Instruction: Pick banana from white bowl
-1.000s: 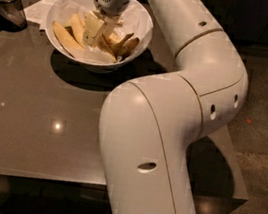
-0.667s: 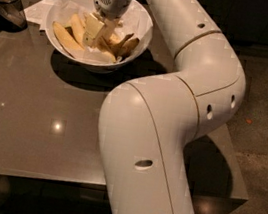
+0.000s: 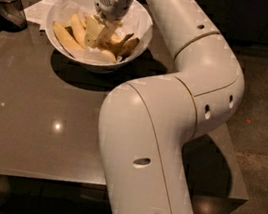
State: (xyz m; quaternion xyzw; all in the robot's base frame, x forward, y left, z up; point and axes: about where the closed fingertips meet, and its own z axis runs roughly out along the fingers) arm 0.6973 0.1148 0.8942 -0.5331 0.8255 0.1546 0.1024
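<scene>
- Claw (image 3: pixel 99 32) of pale plastic, at the tip of the thick white jointed robot arm (image 3: pixel 174 110), down inside the large round glossy white bowl (image 3: pixel 144 19), right among the fruit.
- Whether wide, narrow or clamped on anything: cannot tell from this angle, with the wrist housing in the way.
- Several curved yellow bananas (image 3: pixel 66 37) heaped on crumpled white paper lining within that bowl, those at the right seemingly brown-patched; none lifted clear of the rim.
- Bowl toward the far side of the smooth grey-brown bench (image 3: pixel 32 108); dark mesh basket (image 3: pixel 8 8) at far left, well apart from the claw; flat white paper sheet (image 3: pixel 38 8) just beside the bowl.
- Likely step in hand: settling on one banana ahead of the lift.
- Risk one: curved, soft fruit slipping out on the way up, from a hold off-centre or too near one end.
- Risk two: squashing or splitting, from too hard a squeeze on ripe flesh.
- Risk three: paper lining snagged along with the fruit and dragged out, spilling the neighbours.
- Risk four: bowl shoved or rocked across the slick bench, from a push against its sloping side.
</scene>
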